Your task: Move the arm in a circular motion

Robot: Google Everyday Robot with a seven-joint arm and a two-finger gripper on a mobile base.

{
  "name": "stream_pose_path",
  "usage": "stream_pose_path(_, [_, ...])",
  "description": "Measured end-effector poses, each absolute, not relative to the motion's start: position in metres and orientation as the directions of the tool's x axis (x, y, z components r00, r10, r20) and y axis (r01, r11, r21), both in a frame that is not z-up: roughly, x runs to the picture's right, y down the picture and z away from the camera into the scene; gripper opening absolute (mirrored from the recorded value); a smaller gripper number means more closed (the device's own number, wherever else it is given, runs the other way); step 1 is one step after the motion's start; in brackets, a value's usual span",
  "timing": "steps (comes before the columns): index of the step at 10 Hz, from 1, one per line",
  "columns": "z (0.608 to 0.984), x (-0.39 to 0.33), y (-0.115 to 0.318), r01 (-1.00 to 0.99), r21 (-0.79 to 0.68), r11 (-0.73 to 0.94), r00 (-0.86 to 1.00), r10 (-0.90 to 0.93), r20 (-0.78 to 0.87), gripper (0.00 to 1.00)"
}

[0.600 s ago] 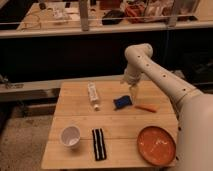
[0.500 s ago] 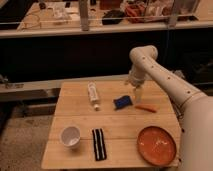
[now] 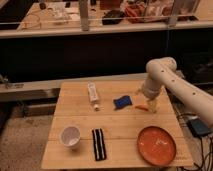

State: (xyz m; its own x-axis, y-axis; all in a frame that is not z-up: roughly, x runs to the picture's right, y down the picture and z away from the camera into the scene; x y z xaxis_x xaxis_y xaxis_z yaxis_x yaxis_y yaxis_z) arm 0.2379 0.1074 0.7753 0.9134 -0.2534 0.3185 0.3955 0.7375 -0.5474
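The arm [image 3: 172,82] is large, white and smooth, with small dark dots along its segments. It reaches in from the right edge, bends at a rounded joint [image 3: 161,67] over the table's far right, and points down. The gripper [image 3: 151,105] is a narrow pale tip at its end. It hangs well above the wooden table [image 3: 120,125] near the right edge, next to a small orange thing [image 3: 142,106] and right of a blue object [image 3: 122,102]. It holds nothing that I can see.
A white tube [image 3: 92,94] lies at the table's back middle. A white cup [image 3: 70,136] and a black flat item [image 3: 98,144] are at the front left. An orange plate [image 3: 157,145] sits at the front right. A dark railing and cluttered shelves stand behind.
The arm has swung to the right and a little toward the front. The gripper went from just right of the blue object to beside the small orange thing. The objects have not moved.
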Motion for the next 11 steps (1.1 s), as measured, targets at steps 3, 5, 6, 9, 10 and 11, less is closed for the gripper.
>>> stream_pose_path(3, [0.724, 0.240, 0.138, 0.470, -0.470, 0.747, 0.877, -0.334, 0.346, 0.80])
stream_pose_path(5, [0.696, 0.223, 0.149, 0.519, -0.430, 0.739, 0.849, -0.386, 0.360, 0.80])
stream_pose_path(6, [0.682, 0.204, 0.153, 0.546, -0.416, 0.727, 0.832, -0.414, 0.370, 0.80])
stream_pose_path(9, [0.648, 0.139, 0.164, 0.626, -0.376, 0.684, 0.775, -0.490, 0.399, 0.80])
stream_pose_path(10, [0.635, 0.111, 0.166, 0.660, -0.353, 0.663, 0.746, -0.524, 0.411, 0.80])
stream_pose_path(11, [0.623, 0.087, 0.164, 0.687, -0.329, 0.648, 0.721, -0.552, 0.419, 0.80])
